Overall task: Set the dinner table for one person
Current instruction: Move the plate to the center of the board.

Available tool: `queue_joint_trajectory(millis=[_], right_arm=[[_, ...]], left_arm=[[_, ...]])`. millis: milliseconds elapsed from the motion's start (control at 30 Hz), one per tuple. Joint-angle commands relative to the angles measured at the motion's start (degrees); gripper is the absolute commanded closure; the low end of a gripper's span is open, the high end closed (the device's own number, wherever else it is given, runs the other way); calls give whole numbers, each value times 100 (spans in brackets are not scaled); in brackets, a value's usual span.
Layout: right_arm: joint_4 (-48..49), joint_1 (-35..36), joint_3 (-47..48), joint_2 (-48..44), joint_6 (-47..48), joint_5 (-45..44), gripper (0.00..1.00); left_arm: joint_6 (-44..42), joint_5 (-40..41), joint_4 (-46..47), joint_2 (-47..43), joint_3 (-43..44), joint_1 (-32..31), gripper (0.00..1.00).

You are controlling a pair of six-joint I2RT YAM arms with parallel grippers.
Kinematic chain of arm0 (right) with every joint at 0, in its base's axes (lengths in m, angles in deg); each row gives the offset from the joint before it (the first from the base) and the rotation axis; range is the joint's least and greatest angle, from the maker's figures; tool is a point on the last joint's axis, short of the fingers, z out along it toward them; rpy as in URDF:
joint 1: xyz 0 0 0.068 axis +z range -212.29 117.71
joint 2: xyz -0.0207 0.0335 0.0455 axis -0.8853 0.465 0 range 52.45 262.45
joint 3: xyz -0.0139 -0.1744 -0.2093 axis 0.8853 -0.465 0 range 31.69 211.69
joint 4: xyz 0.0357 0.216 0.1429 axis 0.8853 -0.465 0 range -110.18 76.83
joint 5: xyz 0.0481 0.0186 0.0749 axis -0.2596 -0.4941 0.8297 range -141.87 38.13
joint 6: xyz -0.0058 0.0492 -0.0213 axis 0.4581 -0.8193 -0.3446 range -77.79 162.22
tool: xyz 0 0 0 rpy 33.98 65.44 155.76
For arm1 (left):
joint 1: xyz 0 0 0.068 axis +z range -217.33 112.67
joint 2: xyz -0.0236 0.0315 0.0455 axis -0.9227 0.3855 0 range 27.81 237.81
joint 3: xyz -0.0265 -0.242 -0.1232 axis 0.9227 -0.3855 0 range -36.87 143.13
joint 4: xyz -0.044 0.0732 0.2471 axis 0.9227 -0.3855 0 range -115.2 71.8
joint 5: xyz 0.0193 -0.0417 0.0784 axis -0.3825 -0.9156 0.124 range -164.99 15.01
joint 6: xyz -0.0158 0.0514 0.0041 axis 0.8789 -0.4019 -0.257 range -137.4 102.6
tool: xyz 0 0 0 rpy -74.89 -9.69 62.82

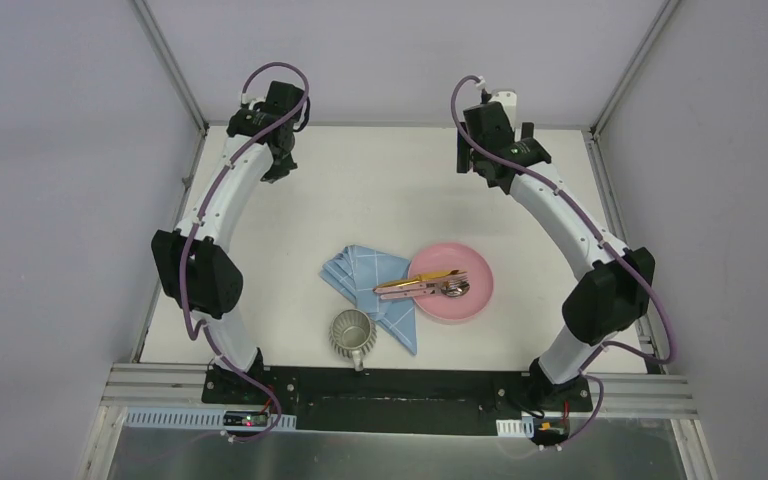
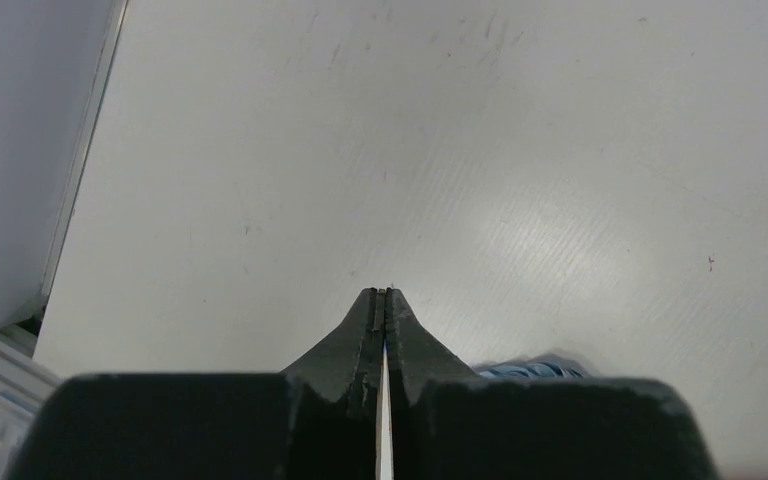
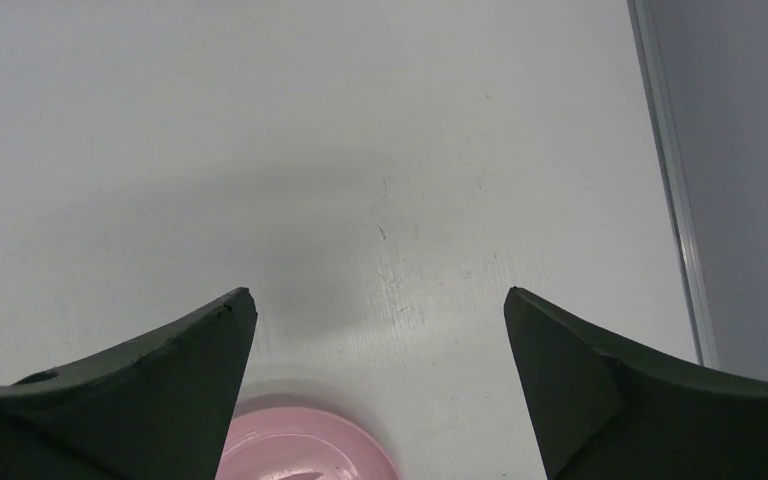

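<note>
Dinner table [image 1: 380, 190] spans the railed workspace beneath 2 arms. Left gripper [image 2: 384, 295] clenched on nothing above its far-left area; right gripper [image 3: 378, 295] spread wide, empty, far right. Nearer the bases: blue cloth [image 1: 360, 268], pink plate [image 1: 475, 268], cutlery [image 1: 420, 288] lying across both, metal mug [image 1: 352, 333] just beside the cloth.

1. Off-white rectangular dinner table [image 1: 380, 190]: items grouped near its near edge, about mid-width.
2. Round pink plate [image 1: 470, 270]: rightmost.
3. Light-blue grid-lined cloth [image 1: 360, 272]: against plate's left rim.
4. Pink-handled metal cutlery [image 1: 415, 288]: on plate, handles over cloth.
5. Grey ribbed mug [image 1: 350, 332]: before cloth, nearest that edge.
</note>
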Motion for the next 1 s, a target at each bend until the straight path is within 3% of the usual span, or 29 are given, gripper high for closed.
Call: queue_joint_trajectory(millis=[0, 133, 167, 200, 233, 267, 333, 400, 433, 800, 967], right_arm=[[-149, -11, 310, 122, -164, -54, 0], [56, -19, -55, -39, -199, 88, 0], [61, -20, -122, -62, -243, 106, 1], [58, -20, -170, -74, -284, 161, 6], [43, -20, -217, -83, -327, 219, 12], [24, -20, -271, -84, -411, 326, 24], [27, -22, -414, -105, -518, 575, 59], [36, -20, -562, -111, -632, 705, 94], [25, -20, -621, -107, -687, 732, 100], [188, 99, -1462, -220, -1004, 1368, 100], [209, 282, -1726, -321, -1148, 1544, 100]], left_arm=[[-165, 273, 374, -431, -144, -25, 90], [-227, 199, 569, -566, -323, -25, 50], [-236, 202, 605, -600, -367, -25, 45], [-251, 211, 627, -625, -399, -25, 47], [-254, 240, 646, -642, -422, -25, 57], [-248, 287, 652, -653, -432, -25, 74], [-231, 320, 654, -648, -435, -25, 94], [-225, 330, 673, -648, -450, -25, 100], [-220, 323, 685, -646, -467, -25, 100], [151, 51, 792, -701, -979, -42, 100], [514, 107, 914, -853, -1585, -534, 100]])
